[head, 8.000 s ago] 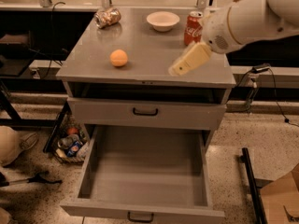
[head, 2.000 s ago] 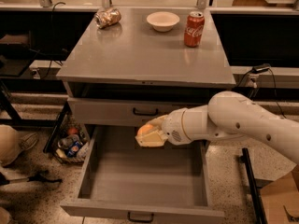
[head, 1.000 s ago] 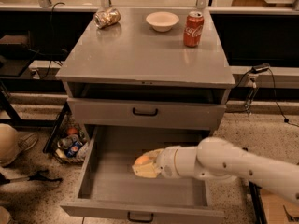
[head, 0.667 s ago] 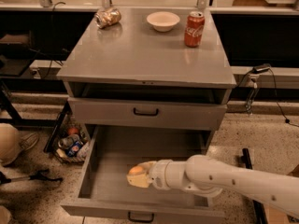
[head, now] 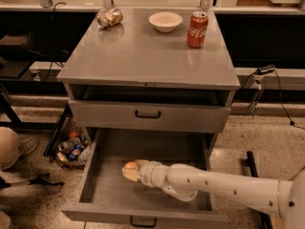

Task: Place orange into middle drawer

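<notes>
The middle drawer (head: 100,190) is pulled wide open, grey, with a dark loop handle at its front. My gripper (head: 130,170) reaches from the right, low inside the drawer over its left-centre floor. The orange (head: 130,165) sits between the cream fingers; only its top shows. I cannot see whether it rests on the floor.
The upper grey drawer front (head: 147,114) is above the open drawer. On the tabletop stand a white bowl (head: 165,21), a red soda can (head: 197,29) and a crumpled bag (head: 109,17). A basket of clutter (head: 69,145) sits on the floor at left.
My gripper carried the orange from in front of the upper drawer down into the middle drawer, moving lower and to the left until it is near the floor.
</notes>
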{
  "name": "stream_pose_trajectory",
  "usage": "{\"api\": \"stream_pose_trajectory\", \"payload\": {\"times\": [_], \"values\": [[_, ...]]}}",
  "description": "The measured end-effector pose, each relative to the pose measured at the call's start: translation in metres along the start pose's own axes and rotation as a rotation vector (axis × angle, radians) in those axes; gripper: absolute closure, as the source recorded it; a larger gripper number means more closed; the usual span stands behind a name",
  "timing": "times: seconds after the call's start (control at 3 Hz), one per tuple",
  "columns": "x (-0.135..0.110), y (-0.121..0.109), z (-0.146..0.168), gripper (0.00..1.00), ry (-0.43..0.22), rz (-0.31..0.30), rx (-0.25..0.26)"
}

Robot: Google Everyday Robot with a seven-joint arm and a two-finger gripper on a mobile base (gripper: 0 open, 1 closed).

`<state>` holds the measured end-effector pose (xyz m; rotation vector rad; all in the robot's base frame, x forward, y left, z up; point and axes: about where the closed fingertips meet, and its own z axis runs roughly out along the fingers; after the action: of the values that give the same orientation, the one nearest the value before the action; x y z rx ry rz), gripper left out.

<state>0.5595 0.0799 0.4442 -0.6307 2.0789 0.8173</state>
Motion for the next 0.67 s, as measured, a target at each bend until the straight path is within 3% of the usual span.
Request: {"api": "stream_pose_trajectory", "payload": {"times": [0.33,0.67], "values": [[0.007,-0.015,0.033,0.82,0.007,0.02,0.015],[0.019,-0.021,0.055,0.5,0.045,0.041,0.0]]}}
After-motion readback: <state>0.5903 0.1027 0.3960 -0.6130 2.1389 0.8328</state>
